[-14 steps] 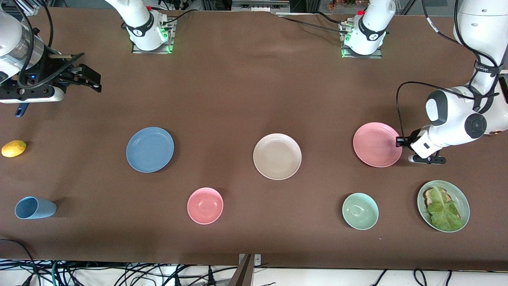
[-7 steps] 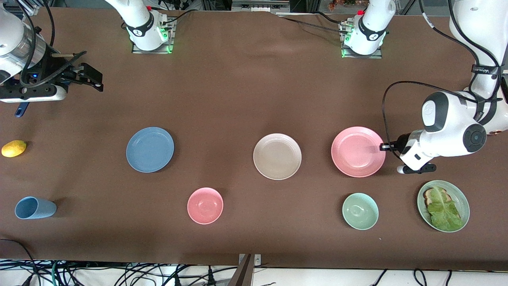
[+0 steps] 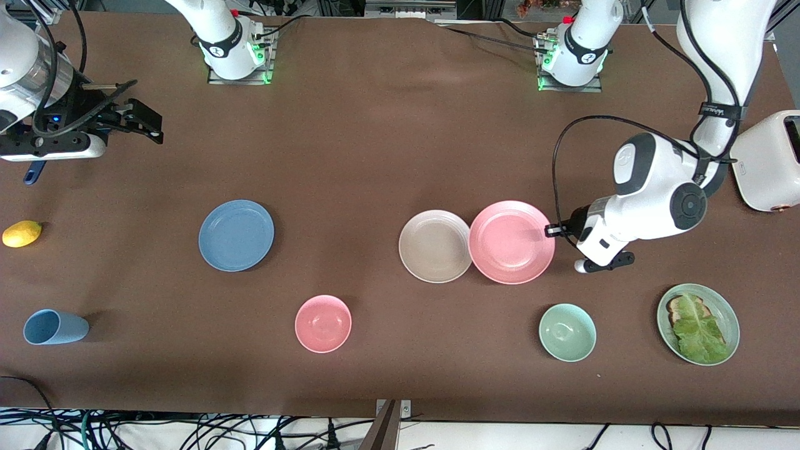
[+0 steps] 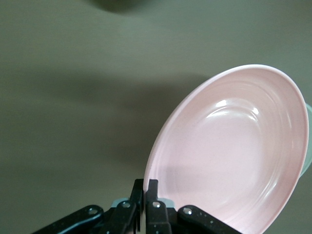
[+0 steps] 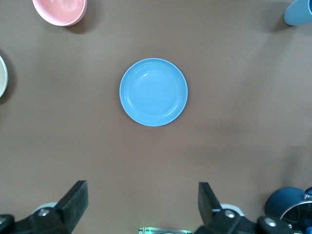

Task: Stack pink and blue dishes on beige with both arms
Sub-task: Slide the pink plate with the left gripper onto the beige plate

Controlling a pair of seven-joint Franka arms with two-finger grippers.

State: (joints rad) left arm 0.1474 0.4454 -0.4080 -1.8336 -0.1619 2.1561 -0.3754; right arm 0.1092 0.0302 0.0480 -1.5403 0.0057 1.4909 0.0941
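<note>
The table [image 3: 375, 144] is taking up basically the whole shot, brown cloth all over. The left arm [image 3: 656, 200] is reaching in from its end, and the left gripper [image 3: 553, 230] is pinching the rim of the pink plate [image 3: 511, 242], fingers clamped tight on the edge. That plate is hanging in the air, slightly tilted, and its edge is overlapping the beige plate [image 3: 434, 246] that's sitting mid-table. The two aren't touching, though.

The right arm [image 3: 31, 75] is waiting up high over its own end of the table, with the right gripper [image 5: 141, 202] spread wide and holding nothing. It's looking straight down at the blue plate [image 3: 236, 235], which is lying flat on the table, well apart from the beige one toward the right arm's end.
</note>
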